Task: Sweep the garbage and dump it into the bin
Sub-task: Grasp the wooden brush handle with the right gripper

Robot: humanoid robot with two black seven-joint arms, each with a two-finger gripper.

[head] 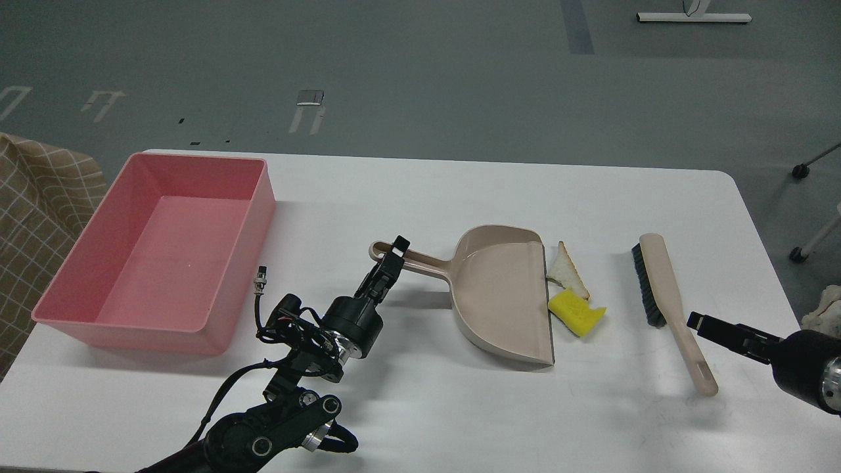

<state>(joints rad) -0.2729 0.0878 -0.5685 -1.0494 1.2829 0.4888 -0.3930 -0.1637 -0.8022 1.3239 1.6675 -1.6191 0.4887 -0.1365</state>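
The garbage lies on the white table point(427, 190): a triangular bread slice point(566, 270) and a yellow sponge block point(575, 313), both against the open lip of the beige dustpan point(502, 295). The pink bin point(259, 197) stands at the far left and looks empty. My left gripper point(389, 256) sits at the end of the dustpan's handle point(420, 264), closed around it. The beige brush point(665, 282) lies right of the garbage. My right gripper point(698, 322) comes in from the right, its tip just right of the brush handle; its fingers cannot be told apart.
The table's right edge runs close behind the right arm. A checked brown cloth point(33, 197) hangs left of the bin. Chair wheels point(798, 171) stand on the grey floor at the right.
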